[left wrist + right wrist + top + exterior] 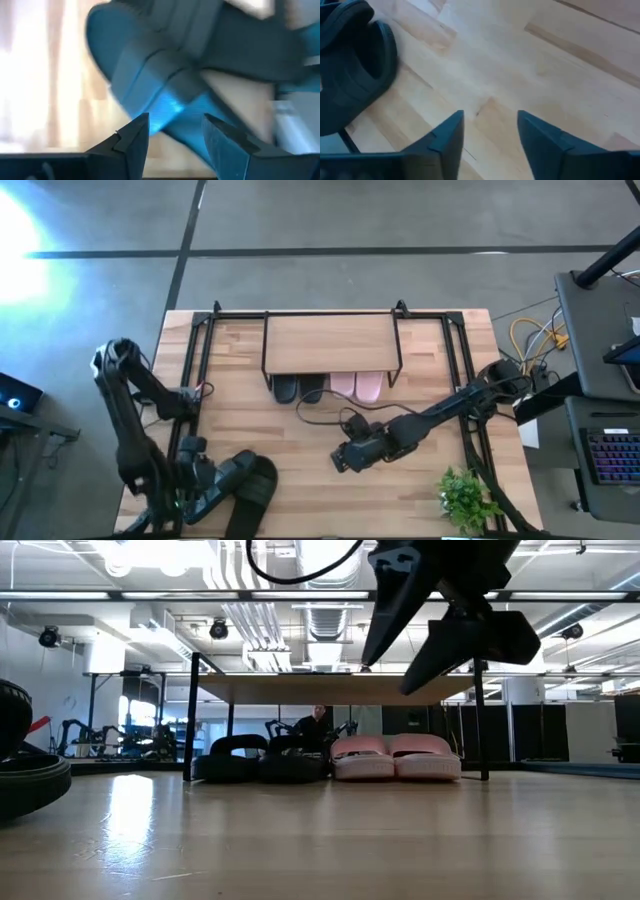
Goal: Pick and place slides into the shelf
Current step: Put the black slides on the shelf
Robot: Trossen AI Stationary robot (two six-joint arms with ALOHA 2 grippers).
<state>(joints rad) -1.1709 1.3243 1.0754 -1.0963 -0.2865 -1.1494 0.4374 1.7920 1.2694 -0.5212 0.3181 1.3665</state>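
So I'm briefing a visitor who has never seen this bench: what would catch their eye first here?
Probably the small shelf at the table's far edge, with two black slides and two pink slides lined up under it. Next, the black slides at the near left corner, right in front of the open left gripper. The right gripper hangs open mid-table over bare wood.

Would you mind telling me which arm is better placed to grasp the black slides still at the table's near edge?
Left. Its end effector is open right at those slides; the right end effector hangs open and empty over bare table mid-way.
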